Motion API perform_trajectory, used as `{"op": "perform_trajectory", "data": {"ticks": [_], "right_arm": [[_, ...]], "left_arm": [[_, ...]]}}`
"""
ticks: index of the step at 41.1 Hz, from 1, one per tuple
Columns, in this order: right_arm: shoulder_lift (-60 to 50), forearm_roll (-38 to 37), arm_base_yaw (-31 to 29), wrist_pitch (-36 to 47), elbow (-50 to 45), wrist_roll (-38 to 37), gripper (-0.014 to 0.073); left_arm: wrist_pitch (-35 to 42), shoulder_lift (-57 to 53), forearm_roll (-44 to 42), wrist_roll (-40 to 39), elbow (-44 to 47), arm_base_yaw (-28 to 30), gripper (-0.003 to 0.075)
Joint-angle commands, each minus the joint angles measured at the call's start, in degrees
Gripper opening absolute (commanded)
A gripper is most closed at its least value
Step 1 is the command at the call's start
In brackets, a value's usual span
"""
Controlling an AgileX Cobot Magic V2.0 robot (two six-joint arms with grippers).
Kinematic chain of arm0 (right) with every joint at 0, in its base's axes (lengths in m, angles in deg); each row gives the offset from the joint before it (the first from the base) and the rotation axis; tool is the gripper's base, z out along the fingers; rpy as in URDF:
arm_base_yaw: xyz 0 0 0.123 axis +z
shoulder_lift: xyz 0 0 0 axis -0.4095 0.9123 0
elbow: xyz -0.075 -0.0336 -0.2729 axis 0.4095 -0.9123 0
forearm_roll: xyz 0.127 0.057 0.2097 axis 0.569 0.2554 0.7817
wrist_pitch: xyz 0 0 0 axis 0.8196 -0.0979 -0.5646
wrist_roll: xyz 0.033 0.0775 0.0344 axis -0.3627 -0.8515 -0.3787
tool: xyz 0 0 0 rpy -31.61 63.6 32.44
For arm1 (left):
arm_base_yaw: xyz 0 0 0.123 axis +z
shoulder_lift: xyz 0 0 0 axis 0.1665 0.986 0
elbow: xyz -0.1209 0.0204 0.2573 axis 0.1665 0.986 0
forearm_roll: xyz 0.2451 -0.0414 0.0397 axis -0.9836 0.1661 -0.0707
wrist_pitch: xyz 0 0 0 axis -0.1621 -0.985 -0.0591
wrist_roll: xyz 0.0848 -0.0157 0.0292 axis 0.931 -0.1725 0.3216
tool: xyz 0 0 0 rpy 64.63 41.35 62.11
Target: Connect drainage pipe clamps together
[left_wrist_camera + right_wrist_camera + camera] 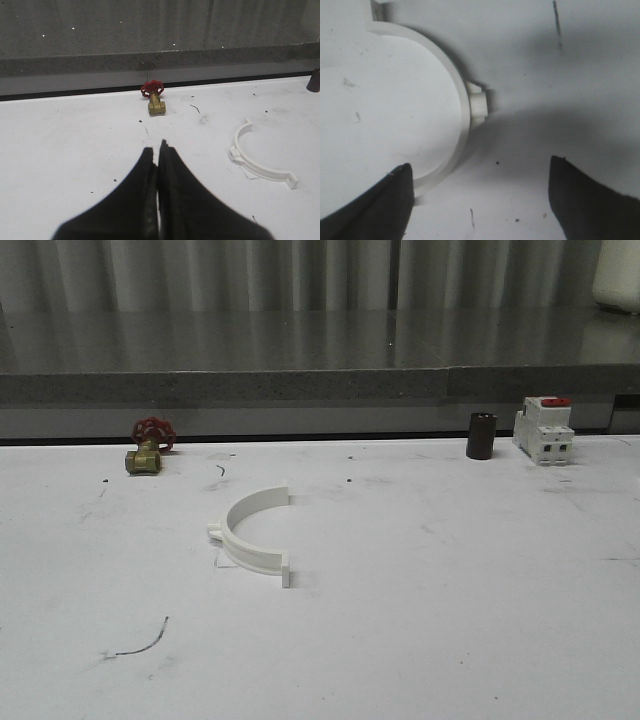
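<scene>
One white half-ring drainage pipe clamp (232, 536) lies flat on the white table, left of centre, its open side facing right. The left wrist view shows it (260, 171) off to the side of my left gripper (159, 147), which is shut with nothing between its black fingers and hovers over bare table. My right gripper (480, 167) is open close above a white clamp half (463, 107) with an outer lug (477, 102). That band's curve runs beside one finger (390, 200), apart from it. I cannot tell whether this is the same clamp half.
A brass valve with a red handwheel (150, 445) sits at the back left, a black cylinder (482, 435) and a white breaker with a red top (544, 430) at the back right. A grey ledge (300, 385) runs along the table's far edge.
</scene>
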Motion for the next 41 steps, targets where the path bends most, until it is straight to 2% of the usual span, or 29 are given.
{"op": "perform_trajectory", "data": {"ticks": [1, 10, 19, 23, 28, 32, 36, 41], "right_arm": [[0.66, 1.52, -0.44, -0.37, 3.96, 2.52, 0.0580], [7.09, 1.87, 0.04, -0.63, 8.16, 3.28, 0.0577], [9.06, 1.87, 0.20, -1.16, 9.02, 3.34, 0.0570], [9.06, 1.87, 0.20, -1.23, 9.02, 3.34, 0.0469], [9.06, 1.87, 0.20, -1.61, 9.02, 3.34, 0.0240], [9.06, 1.69, 0.20, -2.45, 9.02, 3.34, 0.0094], [9.06, 1.23, 0.20, -2.98, 9.07, 3.39, 0.0031], [8.86, 1.23, 0.20, -3.12, 9.07, 3.39, 0.0046]], "left_arm": [[4.95, 0.28, -0.22, -0.06, -1.62, 0.11, -0.0020], [4.95, 0.28, -0.22, -0.06, -1.62, 0.11, -0.0020], [4.95, 0.28, -0.25, -0.06, -1.62, 0.11, -0.0020], [4.95, 0.28, -0.35, -0.06, -1.62, 0.11, -0.0020], [4.95, 0.28, -0.35, -0.06, -1.62, 0.11, -0.0020], [4.95, 0.28, -0.35, -0.06, -1.62, 0.11, -0.0020], [4.95, 0.28, -0.35, -0.06, -1.62, 0.11, -0.0020], [4.95, 0.28, -0.35, -0.06, -1.62, 0.11, -0.0020]]}}
